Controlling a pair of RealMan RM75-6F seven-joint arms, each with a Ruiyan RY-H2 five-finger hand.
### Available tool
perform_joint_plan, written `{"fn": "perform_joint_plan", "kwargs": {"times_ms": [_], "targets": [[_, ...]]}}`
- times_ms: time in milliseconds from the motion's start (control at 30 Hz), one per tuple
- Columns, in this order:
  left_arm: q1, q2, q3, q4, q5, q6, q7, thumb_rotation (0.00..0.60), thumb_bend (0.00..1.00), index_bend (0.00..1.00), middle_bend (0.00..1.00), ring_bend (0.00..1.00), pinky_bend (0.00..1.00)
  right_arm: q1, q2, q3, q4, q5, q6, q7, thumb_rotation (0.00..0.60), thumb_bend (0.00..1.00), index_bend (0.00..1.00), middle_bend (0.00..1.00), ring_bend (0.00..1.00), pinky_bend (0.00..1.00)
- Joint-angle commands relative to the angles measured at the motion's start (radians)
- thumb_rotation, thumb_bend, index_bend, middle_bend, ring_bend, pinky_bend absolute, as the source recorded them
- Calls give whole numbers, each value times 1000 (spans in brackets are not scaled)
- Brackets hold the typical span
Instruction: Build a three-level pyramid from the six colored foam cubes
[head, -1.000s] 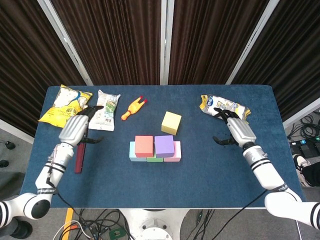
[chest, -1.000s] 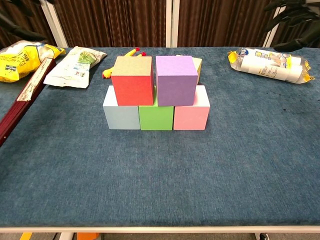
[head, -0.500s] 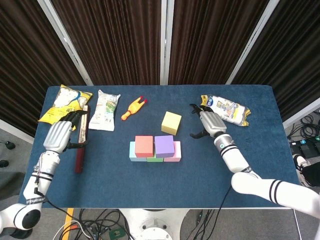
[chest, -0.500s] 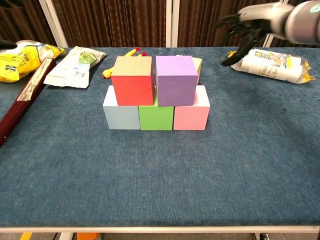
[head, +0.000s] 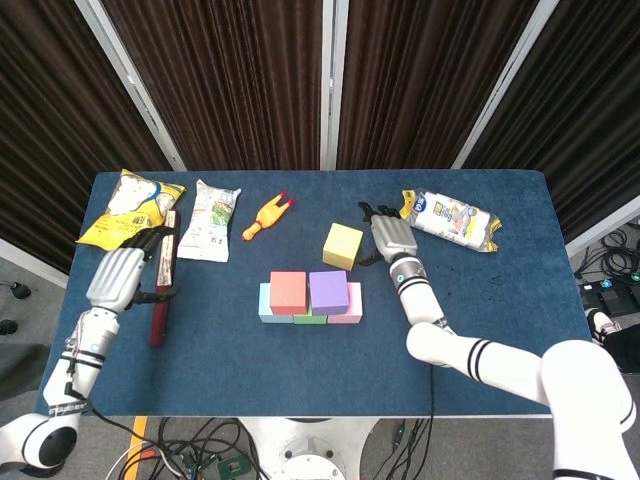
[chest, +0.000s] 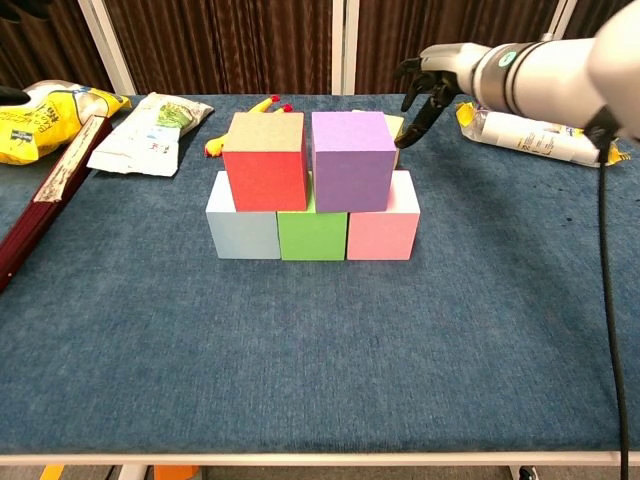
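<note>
Five cubes form two levels at the table's middle: light blue, green and pink below, red and purple on top. The yellow cube lies alone on the table behind the purple one, only its edge showing in the chest view. My right hand hovers right beside the yellow cube's right side, fingers apart and holding nothing; whether it touches the cube is unclear. My left hand is far left, fingers apart, holding nothing.
A dark red long box lies by my left hand. A yellow chip bag, a white snack packet and a rubber chicken lie at the back left. A white and yellow packet lies at the back right.
My right hand has swung left from beside the back-right packet to the yellow cube's right side. My left hand has drawn back a little toward the table's left edge.
</note>
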Motion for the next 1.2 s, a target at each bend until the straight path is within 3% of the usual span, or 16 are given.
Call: {"fn": "perform_joint_plan", "kwargs": {"times_ms": [33,433,533,700,1200], "targets": [[5,4,-2,-2,4,-8,-14,600,173,172,137,106,227,17,-29,15,27,12,-10,-13,600,92,20,216,0,9],[15,14,-4,-2,36,-36,-46,600,173,172,138,106,228,-33,38,34,-69,-8,-3,11,600,88,22,217,0,12],[12,14,-10,-4,37,-43,-45,600,173,172,137,106,228,-31,41,39,-77,-3,-15,13,600,48,22,217,0,12],[13,15,-16,-8,31,-47,-42,600,172,172,136,106,228,-13,14,38,-45,3,-37,6,600,2,22,217,0,12],[16,27,-28,-14,33,-67,-63,600,173,172,136,106,228,31,-73,32,98,11,-75,-12,600,2,22,217,0,12]]}}
